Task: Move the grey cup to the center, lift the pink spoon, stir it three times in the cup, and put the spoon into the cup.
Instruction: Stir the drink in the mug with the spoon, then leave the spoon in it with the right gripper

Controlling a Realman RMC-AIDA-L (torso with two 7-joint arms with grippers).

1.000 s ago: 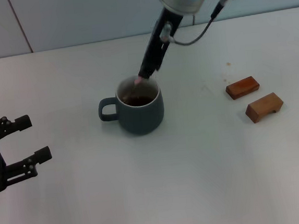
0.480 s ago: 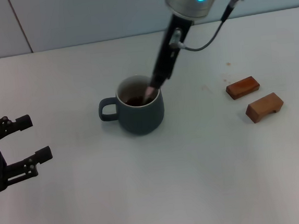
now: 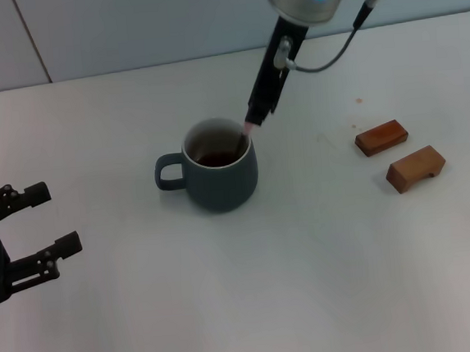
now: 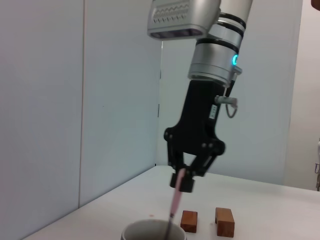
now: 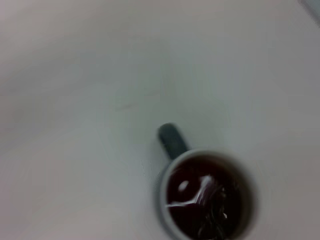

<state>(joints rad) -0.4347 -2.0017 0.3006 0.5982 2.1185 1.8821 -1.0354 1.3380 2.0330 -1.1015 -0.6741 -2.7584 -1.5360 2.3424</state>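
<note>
**Spoon held in the cup; release not yet made**

The grey cup [image 3: 216, 165] stood near the middle of the table [image 3: 230, 308], handle pointing left, dark liquid inside. The move to the center looked done.

The right gripper [image 3: 256, 121] hung above the cup's far-right rim, jaws clenched on the top of the pink spoon [image 3: 248, 134]. The spoon slanted down over the rim, its lower end hidden inside the cup.

The right wrist view showed a pale streak on the liquid, probably a swirl. Stirring appeared under way or finished; the count could not be told.

Remaining: let go so the spoon rests in the cup.

The left gripper [image 3: 34, 231] sat parked near-left, fingers spread, empty.

Two wooden blocks [image 3: 399, 153] lay to the right, well apart from the cup.
</note>
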